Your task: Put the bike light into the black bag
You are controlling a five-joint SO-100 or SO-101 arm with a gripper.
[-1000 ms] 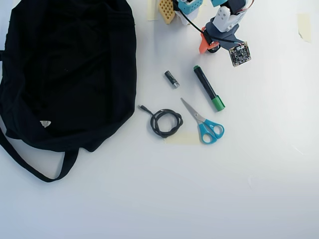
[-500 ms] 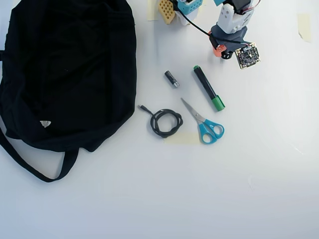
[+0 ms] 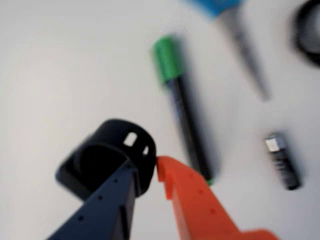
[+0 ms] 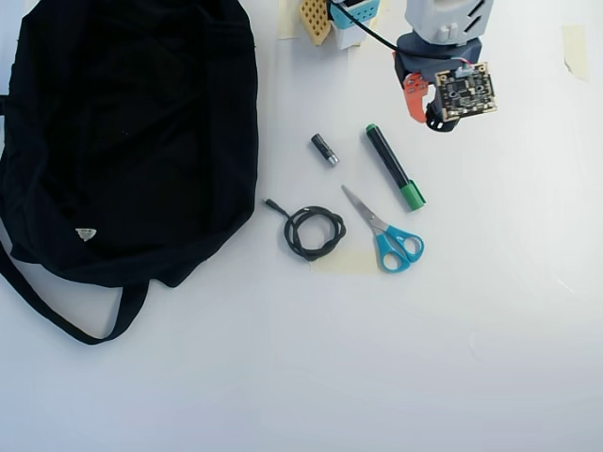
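Moved: gripper [image 4: 424, 111] has shifted right of its earlier spot.
Gripper hold: jaws pinching the bike light [image 3: 110, 155] by its strap ring.
Bike light: above table, beside marker [image 4: 395, 168].
Black bag [image 4: 132, 132]: far left, apart.

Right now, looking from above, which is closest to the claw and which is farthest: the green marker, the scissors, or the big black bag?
Measured from the claw in the overhead view:
1. Green marker, just below it.
2. Scissors, lower still, past the marker.
3. Black bag, far across on the left.
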